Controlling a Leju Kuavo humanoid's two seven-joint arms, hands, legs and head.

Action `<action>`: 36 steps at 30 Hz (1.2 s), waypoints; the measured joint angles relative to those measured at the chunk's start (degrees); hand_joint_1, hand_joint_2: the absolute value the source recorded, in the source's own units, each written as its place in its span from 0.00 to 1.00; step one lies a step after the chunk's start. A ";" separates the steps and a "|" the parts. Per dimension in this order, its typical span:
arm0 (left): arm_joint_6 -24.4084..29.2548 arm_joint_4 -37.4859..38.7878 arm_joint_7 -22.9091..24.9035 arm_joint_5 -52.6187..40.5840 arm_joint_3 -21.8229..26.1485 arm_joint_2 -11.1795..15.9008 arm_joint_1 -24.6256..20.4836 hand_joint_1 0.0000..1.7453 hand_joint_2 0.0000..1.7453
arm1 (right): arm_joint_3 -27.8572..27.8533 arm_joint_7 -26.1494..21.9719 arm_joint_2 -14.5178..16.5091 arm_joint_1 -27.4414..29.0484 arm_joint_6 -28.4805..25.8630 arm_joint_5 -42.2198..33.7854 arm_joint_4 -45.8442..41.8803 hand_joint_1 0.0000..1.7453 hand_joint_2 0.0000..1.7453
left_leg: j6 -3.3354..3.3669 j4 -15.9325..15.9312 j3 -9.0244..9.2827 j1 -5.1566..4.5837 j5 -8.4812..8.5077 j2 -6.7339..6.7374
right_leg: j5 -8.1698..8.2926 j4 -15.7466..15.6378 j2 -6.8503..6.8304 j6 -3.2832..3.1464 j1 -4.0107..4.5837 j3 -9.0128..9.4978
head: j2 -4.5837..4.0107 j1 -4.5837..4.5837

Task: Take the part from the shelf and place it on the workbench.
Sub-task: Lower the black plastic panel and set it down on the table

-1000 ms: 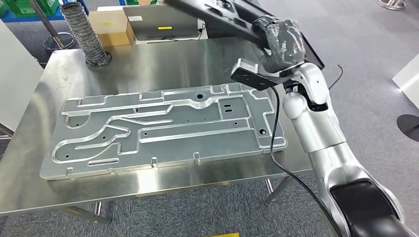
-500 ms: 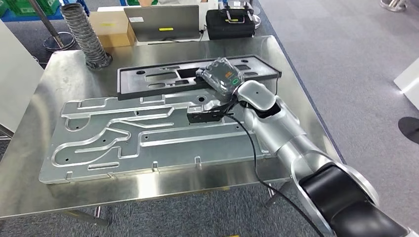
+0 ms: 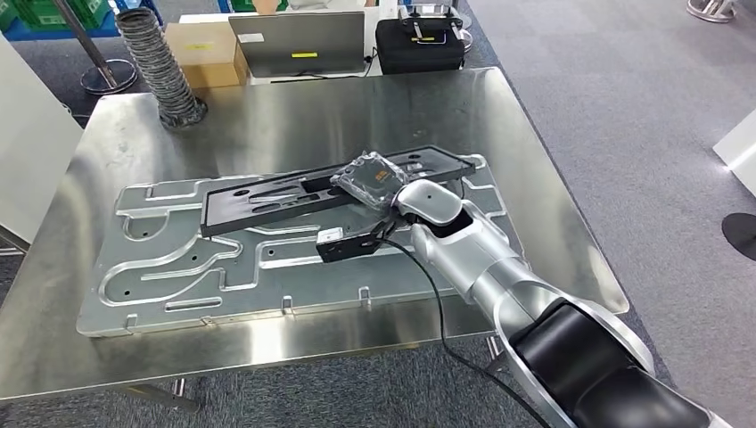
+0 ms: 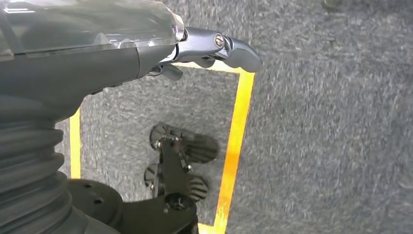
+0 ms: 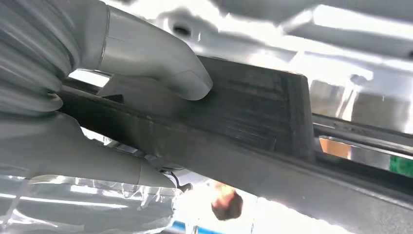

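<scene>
The right robot hand [image 3: 367,176] is gripping the black part [image 3: 267,198] near its middle; in the right wrist view the thumb [image 5: 160,63] is pressing one face of the part [image 5: 253,122] and the other fingers [image 5: 73,156] are lying against the opposite face. The part is held slantwise above the big grooved metal plate [image 3: 160,259], its far end reaching toward the plate's right rear corner. The plate is lying on the steel bench [image 3: 294,116]. Behind the plate, at the bench's far left corner, a ribbed hose [image 3: 165,71] is standing. Past the bench's far edge a laptop [image 3: 299,40], a cardboard box [image 3: 203,53] and a black case [image 3: 419,43] are sitting. The left robot hand [image 4: 209,46] is hanging over grey carpet with yellow tape [image 4: 236,131], fingers partly curled, holding nothing.
</scene>
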 joint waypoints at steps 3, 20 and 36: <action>0.01 0.00 -0.40 -0.23 0.00 0.08 0.34 0.00 1.00 | 0.16 0.99 0.36 0.39 -0.73 -1.11 2.90 1.00 1.00 | -0.85 1.11 -0.33 0.04 -1.09 0.04 | 0.43 -1.04 -0.24 -0.46 -0.49 0.67 | 0.00 -0.01; -0.16 0.00 -0.66 -1.73 0.02 0.36 0.56 0.00 1.00 | -1.77 6.13 -1.74 3.16 -4.22 -2.40 11.10 0.50 0.50 | 0.29 0.64 0.43 1.13 -0.68 0.14 | -3.85 5.60 0.17 2.43 -1.27 -1.82 | 0.00 0.00; -0.17 0.00 -1.34 -2.51 0.02 0.25 0.47 0.00 0.00 | -3.44 6.94 -3.97 4.13 -5.66 -1.62 12.82 0.00 0.00 | -1.18 4.52 -0.93 0.18 -3.42 0.09 | 0.56 -2.04 -0.29 -0.65 -0.59 2.08 | 0.00 0.01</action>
